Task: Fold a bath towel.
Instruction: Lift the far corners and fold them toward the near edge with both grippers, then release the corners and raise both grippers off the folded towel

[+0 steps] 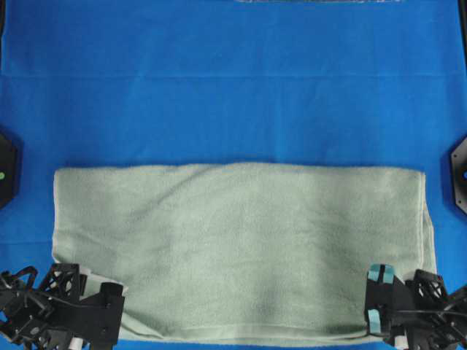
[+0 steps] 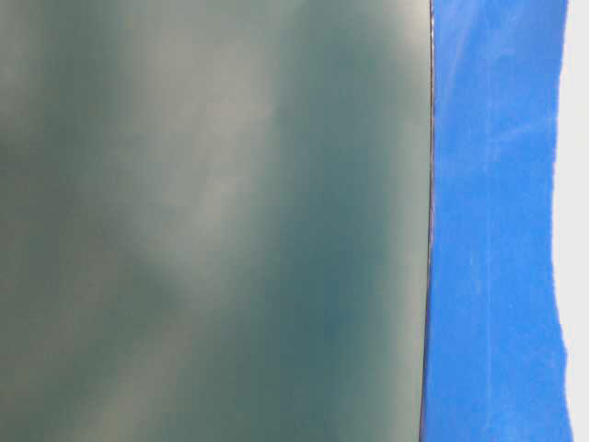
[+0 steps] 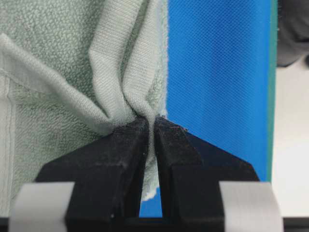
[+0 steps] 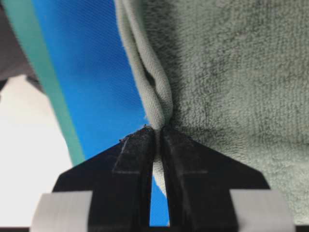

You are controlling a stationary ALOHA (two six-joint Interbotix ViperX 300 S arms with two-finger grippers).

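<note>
Blue cloth (image 1: 233, 95) covers the whole table, and the towel (image 1: 241, 248) lies flat across its near half, folded into a wide band. Both arms sit low at the towel's near corners. The left gripper (image 3: 150, 126) is clamped on bunched hem at the left corner; the right gripper (image 4: 158, 131) pinches a doubled edge at the right corner. From table level a blurred grey-green surface blocks everything but a blue strip.

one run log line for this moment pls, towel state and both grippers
bath towel: folded, flat on blue cloth | left gripper: shut on near-left towel corner | right gripper: shut on near-right towel hem | next fold: not yet done
</note>
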